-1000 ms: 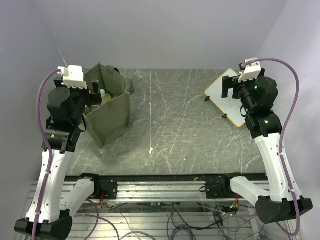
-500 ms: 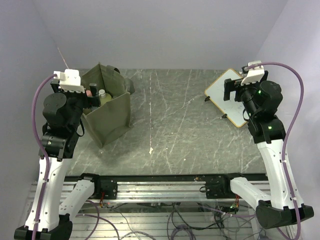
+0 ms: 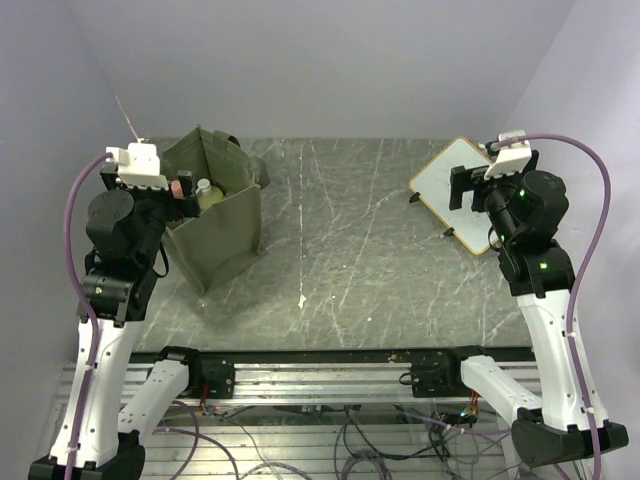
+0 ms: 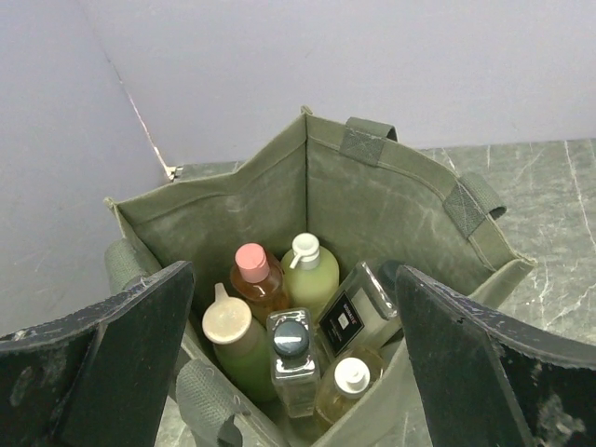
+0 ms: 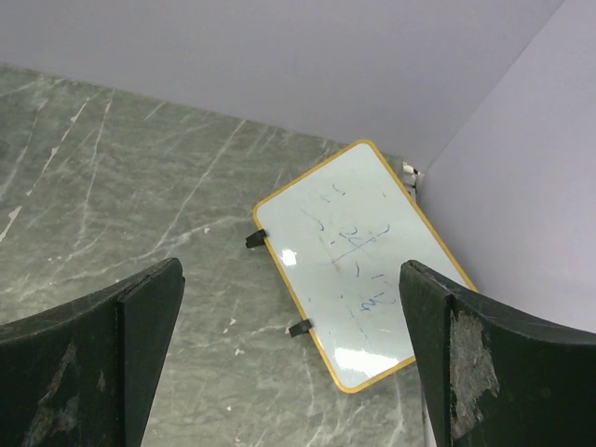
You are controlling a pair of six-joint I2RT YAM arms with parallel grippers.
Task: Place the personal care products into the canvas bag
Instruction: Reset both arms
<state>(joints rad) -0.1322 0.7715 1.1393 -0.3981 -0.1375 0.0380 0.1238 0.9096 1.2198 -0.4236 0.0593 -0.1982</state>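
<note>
Left claw (image 3: 186,193) spread wide, empty, hovers over bag (image 3: 218,240) at left of surface (image 3: 350,240); bottles (image 4: 279,321) sit inside, upright, caps up, packed tight to fit; right claw (image 3: 462,186) wide too, holding nothing, parked over whiteboard (image 5: 358,265), clear of bag; packing looks finished.

bag (image 3: 218,215) mouth open from above, bottles (image 4: 296,321) crowd its floor; whiteboard (image 3: 455,193) blocks table's (image 3: 350,260) far-right corner.

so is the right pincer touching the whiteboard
Apart. The right wrist view shows the right pincer open, hovering well above the whiteboard lying on the table.
</note>
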